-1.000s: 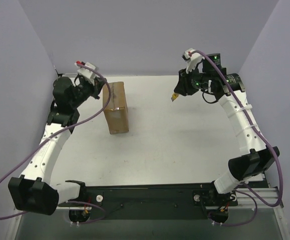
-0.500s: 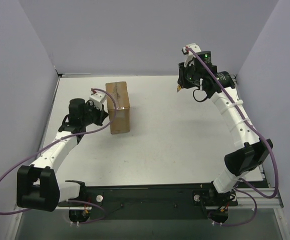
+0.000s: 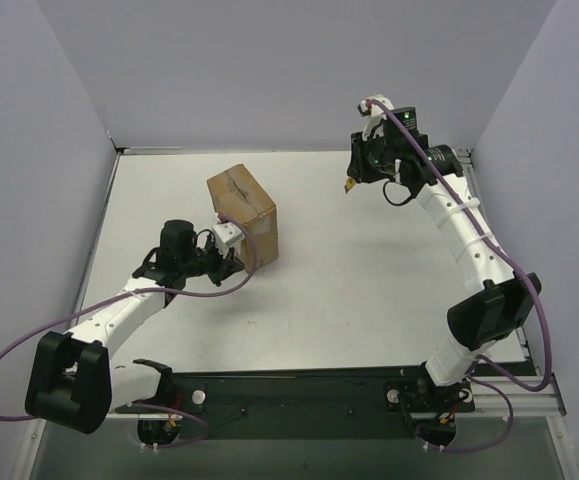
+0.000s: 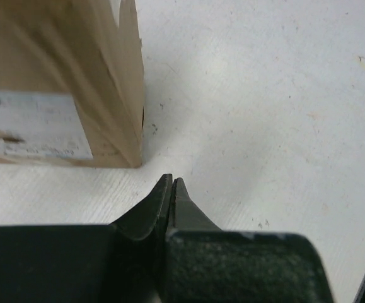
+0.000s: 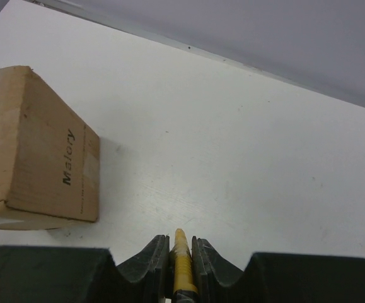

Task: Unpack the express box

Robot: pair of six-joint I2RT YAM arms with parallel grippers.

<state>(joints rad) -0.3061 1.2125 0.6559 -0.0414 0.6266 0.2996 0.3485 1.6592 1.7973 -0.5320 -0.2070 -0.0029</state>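
Express box (image 3: 244,212) is placed left of centre on the worktop (image 3: 389,290), toward the back, skewed to the worktop edges, flaps down and top seam taped.

Left claw (image 4: 171,184) is pressed together and empty, held above the worktop just beside the box's near side. A thin gap is seen in the wrist view, so contact can't be confirmed. Right claw (image 5: 179,245) is clamped on the yellow utility knife (image 5: 182,260) and held high at back right, well apart from the box. Whether the blade is out cannot be told.

Risks:
- The box isn't gripped, only flanked on one side. It is likely to be slid or spun further once knife pressure is applied to the seam.
- The knife is held by a narrow pinch and could be twisted in the claw under cutting load.
- The contents could be nicked if the blade is driven too deep.
- The arms could be brought into each other if both are worked over the box top.

Room: the centre and right of the worktop are open for the knife's approach. The left and back walls are nearer the box, so less margin is left there.
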